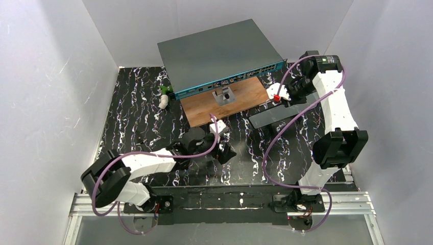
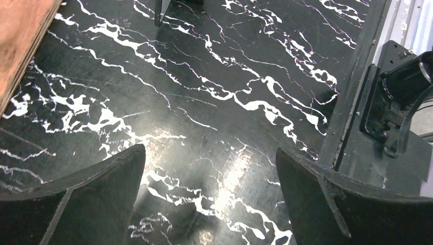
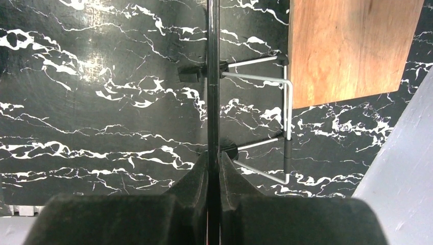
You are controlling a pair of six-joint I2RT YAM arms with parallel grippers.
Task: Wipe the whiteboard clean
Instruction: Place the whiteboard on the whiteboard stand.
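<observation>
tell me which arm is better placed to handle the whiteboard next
Right. The right gripper is shut on the thin edge of the whiteboard, which stands against a wire stand. The left gripper is open over the table, holding nothing.

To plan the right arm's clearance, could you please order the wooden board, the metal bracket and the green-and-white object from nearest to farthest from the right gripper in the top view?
From the right gripper, shut on the whiteboard:
1. Wooden board, just to its left.
2. Metal bracket, on that board's middle.
3. Green-and-white object, far left, past the board.
</observation>
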